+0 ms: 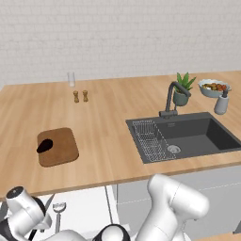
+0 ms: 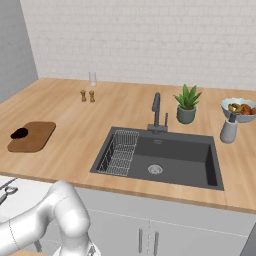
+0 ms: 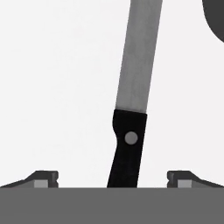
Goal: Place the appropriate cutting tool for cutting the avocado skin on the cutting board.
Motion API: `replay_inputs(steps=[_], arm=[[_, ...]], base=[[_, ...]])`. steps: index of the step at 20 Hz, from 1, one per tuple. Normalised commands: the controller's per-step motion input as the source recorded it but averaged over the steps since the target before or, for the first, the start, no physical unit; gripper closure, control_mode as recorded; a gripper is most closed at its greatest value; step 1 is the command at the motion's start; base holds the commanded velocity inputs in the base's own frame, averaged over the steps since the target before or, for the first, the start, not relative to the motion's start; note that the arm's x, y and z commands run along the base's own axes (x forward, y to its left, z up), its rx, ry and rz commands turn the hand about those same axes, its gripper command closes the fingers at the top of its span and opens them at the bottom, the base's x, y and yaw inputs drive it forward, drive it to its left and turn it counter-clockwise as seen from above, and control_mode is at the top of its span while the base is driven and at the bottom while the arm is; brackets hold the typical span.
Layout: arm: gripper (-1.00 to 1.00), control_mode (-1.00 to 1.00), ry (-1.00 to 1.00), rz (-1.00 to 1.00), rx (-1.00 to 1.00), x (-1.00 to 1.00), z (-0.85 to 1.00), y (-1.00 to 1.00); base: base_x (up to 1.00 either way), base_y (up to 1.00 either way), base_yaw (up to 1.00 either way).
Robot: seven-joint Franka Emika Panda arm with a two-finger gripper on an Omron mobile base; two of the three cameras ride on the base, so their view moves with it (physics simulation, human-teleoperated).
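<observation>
The knife (image 3: 131, 87) lies on a white surface straight below the hand, with its black handle (image 3: 127, 153) toward me and its narrow grey blade pointing away. My gripper (image 3: 112, 179) is open, one fingertip (image 3: 43, 178) on each side of the handle and apart from it. The brown cutting board (image 1: 61, 150) lies on the wooden counter at the left, also seen as the board (image 2: 35, 137). The dark avocado (image 1: 44, 145) rests on the board's left part. In the left base view the knife's grey blade (image 1: 49, 202) shows in the white drawer beside my wrist.
The silver peeler (image 1: 59, 208) lies in the same white drawer (image 1: 80, 207), right of the knife. A dark rounded shape (image 3: 215, 17) sits at the hand view's top right. The sink (image 1: 188, 136) with rack, faucet, plant, fruit bowl and dispenser stand to the right. Two shakers (image 1: 80, 96) and a glass stand at the back.
</observation>
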Motion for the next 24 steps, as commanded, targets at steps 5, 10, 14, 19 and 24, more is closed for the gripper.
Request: replay_inputs(steps=[5,10,14,19,24], arm=[[-1.0,-1.0,0.0,0.0,0.0,-0.05,-0.29,0.0],[1.0,-1.0,0.0,0.0,0.0,0.0,-0.1,0.0],[1.0,-1.0,0.0,0.0,0.0,0.0,-0.01,0.0],[1.0,-1.0,0.0,0.0,0.0,-0.09,-0.14,0.0],[1.0,-1.0,0.0,0.0,0.0,-0.15,-0.11,0.0]], base=[[0.0,0.0,0.0],[0.0,0.0,0.0],[0.0,0.0,0.0],[0.0,0.0,0.0],[0.0,0.0,0.0]])
